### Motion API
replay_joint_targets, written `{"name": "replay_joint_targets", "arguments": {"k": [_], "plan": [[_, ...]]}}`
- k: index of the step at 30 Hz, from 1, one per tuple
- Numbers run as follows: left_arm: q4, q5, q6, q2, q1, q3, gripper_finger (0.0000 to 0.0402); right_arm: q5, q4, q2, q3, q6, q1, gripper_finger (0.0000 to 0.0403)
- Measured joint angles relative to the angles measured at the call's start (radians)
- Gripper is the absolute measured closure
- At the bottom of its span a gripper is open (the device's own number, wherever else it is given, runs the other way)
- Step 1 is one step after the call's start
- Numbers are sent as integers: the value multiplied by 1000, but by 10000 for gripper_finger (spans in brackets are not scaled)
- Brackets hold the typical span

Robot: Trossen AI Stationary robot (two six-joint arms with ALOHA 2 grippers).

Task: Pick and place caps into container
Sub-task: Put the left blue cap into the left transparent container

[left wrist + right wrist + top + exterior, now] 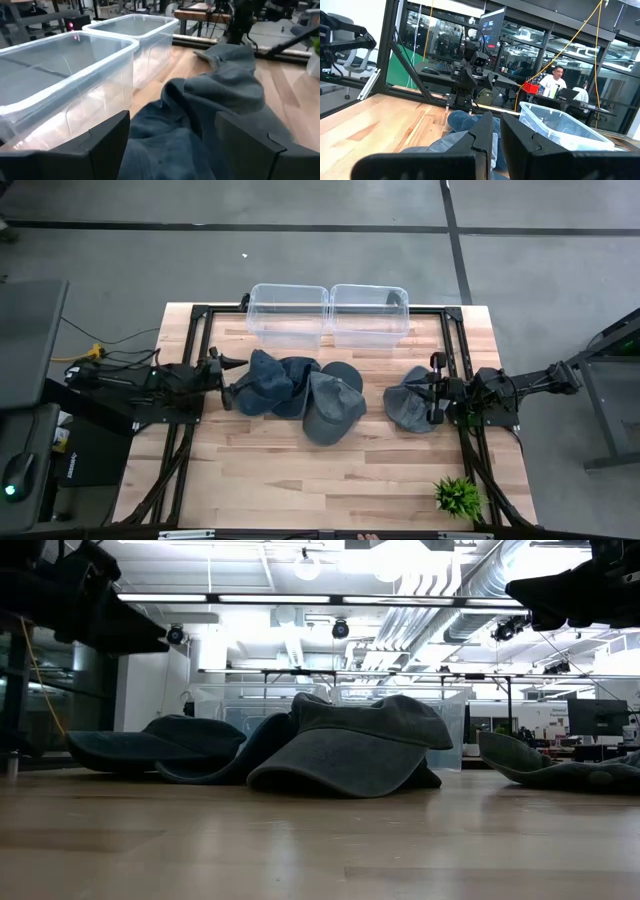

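Several soft caps lie in a pile on the wooden table: navy ones (pixel 265 380) at the left, a grey one (pixel 330 412) in front, resting on its brim and crown edge (pixel 350 755). One more slate cap (pixel 408 402) lies apart at the right. My left gripper (pixel 226 383) is open and raised at the pile's left end, its fingers (pixel 107 145) standing on either side of a navy cap (pixel 200 125) below them. My right gripper (pixel 436 396) is shut and raised over the right edge of the separate cap (pixel 462 125).
Two clear plastic bins (pixel 288 312) (pixel 368 312) stand side by side at the table's far edge, behind the pile. A small green plant (pixel 458 496) stands at the near right corner. Bare wood lies along the near side. A person sits beyond the table (pixel 555 82).
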Motion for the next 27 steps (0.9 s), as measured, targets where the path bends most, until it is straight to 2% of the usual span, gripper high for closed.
{"name": "replay_joint_targets", "arguments": {"k": [8, 16, 24, 27], "plan": [[-103, -17, -113, 136, 0, 90, 110, 0, 0, 0, 0, 0, 0, 371], [-339, -49, -401, 309, 1, 245, 110, 0, 0, 0, 0, 0, 0, 370], [-470, -77, -414, 495, 1, 415, 110, 0, 0, 0, 0, 0, 0, 370], [-528, -80, -417, 554, 32, 467, 110, 0, 0, 0, 0, 0, 0, 371]]}}
